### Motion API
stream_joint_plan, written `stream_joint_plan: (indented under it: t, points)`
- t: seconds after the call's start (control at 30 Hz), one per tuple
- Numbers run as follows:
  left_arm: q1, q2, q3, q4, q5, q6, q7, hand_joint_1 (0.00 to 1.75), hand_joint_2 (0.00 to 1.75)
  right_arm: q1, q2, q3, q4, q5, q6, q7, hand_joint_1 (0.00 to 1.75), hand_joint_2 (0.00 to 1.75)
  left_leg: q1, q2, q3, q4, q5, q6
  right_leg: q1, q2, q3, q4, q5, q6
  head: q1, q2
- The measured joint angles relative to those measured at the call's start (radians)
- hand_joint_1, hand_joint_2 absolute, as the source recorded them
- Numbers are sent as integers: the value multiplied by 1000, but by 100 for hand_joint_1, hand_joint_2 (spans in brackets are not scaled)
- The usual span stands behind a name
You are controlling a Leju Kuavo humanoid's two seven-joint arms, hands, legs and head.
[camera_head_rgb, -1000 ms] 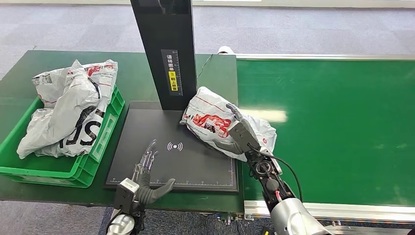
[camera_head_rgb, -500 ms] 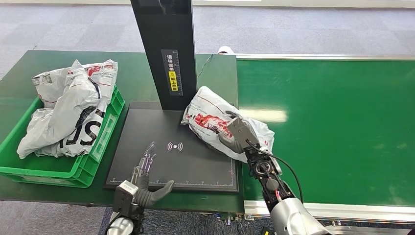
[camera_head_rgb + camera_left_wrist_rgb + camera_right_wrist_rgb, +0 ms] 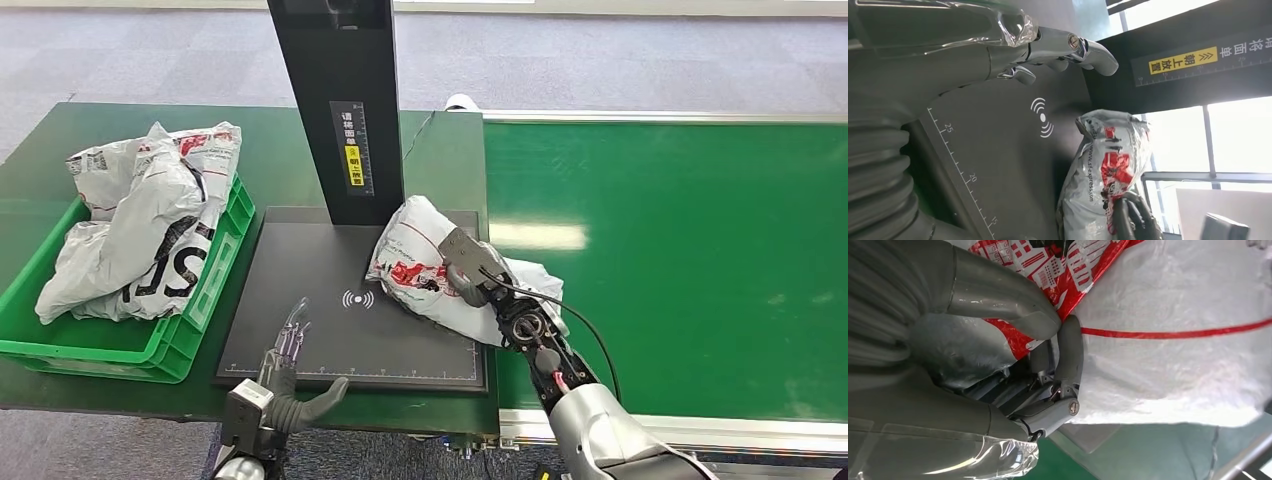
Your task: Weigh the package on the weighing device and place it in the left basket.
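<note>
Package (image 3: 425,262): a crumpled white plastic mailer with red print (web address along one edge), lying on the right part of the black scale plate (image 3: 330,330), pinched by the right robot hand (image 3: 468,270). Left robot hand (image 3: 290,350) hovers over the plate's near edge, fingers apart, holding nothing. Green surface (image 3: 680,250); green basket (image 3: 200,300) of mailers left; grey carpet behind.

Grey carpet-tile floor (image 3: 620,60) runs behind a dark green table (image 3: 60,130), with a bright green conveyor belt (image 3: 680,250) alongside catching some ceiling-light glare.
</note>
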Motion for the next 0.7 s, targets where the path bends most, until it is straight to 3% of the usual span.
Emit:
stream_joint_plan:
  t: [0.2,0.33,0.5,0.7]
  points:
    - [0,2,2,0,0,-8,4,0,175,-10,-14,27,18,10,-9,2,175,175,0,0,0,0,0,0,0,0,1,0,0,0,0,0]
    - [-1,2,2,0,-3,-9,2,0,175,0,-18,27,20,-36,-26,-133,175,175,0,0,0,0,0,0,0,0,0,0,0,0,0,0]
    - [-18,2,1,8,-10,-9,-12,0,175,4,-8,25,20,-88,74,-242,175,175,0,0,0,0,0,0,0,0,0,0,0,0,0,0]
    - [-63,4,1,46,-11,-1,-25,0,175,-20,43,37,26,-100,171,-226,175,175,0,0,0,0,0,0,0,0,0,1,0,0,0,0]
